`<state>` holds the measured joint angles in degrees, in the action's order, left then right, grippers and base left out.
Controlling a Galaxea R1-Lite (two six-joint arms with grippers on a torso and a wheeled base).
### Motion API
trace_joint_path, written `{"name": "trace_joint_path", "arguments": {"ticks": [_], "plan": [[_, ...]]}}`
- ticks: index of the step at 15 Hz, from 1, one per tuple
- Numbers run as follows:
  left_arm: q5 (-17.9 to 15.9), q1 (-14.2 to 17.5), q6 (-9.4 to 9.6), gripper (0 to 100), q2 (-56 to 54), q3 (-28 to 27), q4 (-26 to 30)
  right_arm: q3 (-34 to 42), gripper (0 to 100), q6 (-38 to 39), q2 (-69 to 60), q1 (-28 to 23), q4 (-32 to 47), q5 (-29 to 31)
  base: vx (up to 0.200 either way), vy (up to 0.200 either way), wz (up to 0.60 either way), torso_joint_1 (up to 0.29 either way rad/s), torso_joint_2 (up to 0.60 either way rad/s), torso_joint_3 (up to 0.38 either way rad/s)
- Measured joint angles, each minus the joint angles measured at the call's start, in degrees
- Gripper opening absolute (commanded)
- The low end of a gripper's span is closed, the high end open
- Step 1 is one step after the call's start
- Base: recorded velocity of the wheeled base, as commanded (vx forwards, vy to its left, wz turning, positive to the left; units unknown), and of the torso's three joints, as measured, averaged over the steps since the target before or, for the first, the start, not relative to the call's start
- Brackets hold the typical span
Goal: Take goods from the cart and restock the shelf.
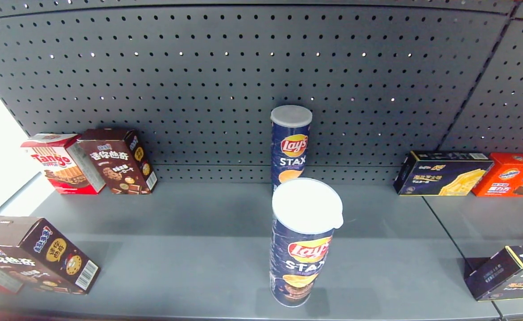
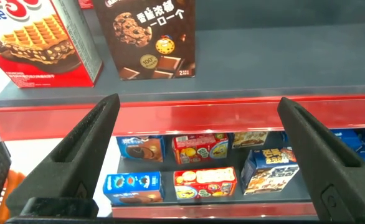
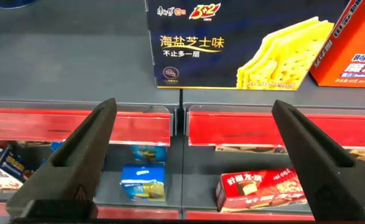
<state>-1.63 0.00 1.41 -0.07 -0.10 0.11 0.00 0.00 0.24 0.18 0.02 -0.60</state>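
Both end effectors hang open and empty before the red front edge [image 2: 232, 115] of the shelf [image 1: 190, 249]: the left end effector [image 2: 198, 102] facing the cookie box [image 2: 148, 37], the right end effector [image 3: 194, 104] facing the cracker box [image 3: 245, 43]. We judge restocking partly done: the front can [image 1: 303, 249] and rear can [image 1: 290, 142] stand upright mid-shelf. Bare shelf flanks them; the pegboard [image 1: 199, 67] closes the back.

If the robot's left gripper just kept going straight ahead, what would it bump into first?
Probably the red strip on the front edge of the shelf. It lies straight ahead of the open left gripper, just below the brown cookie box. How far off it is, I can't tell.
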Motion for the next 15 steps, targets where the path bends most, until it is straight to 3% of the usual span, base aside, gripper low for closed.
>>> {"name": "trace_joint_path", "arguments": {"ticks": [4,6,13,15], "plan": [[0.0,0.0,0.06,100,0.0,0.0,0.0,0.0,100,0.0,-0.2,0.0,0.0,-0.1,0.000,0.000,0.00,0.000,0.00,0.000],[0.0,0.0,0.11,100,0.0,0.0,0.0,0.0,100,0.0,-0.2,0.1,0.0,-0.3,-0.200,0.000,0.00,0.005,0.00,0.000],[0.0,0.0,0.30,100,0.0,0.0,0.0,0.0,100,0.0,-0.2,0.0,0.0,-0.5,-0.029,0.000,0.00,0.000,0.00,0.000],[0.0,0.0,0.24,100,0.0,0.0,0.0,0.0,100,-0.1,-0.2,0.1,0.0,-0.5,0.000,-0.200,0.00,0.017,0.01,-0.002]]}}
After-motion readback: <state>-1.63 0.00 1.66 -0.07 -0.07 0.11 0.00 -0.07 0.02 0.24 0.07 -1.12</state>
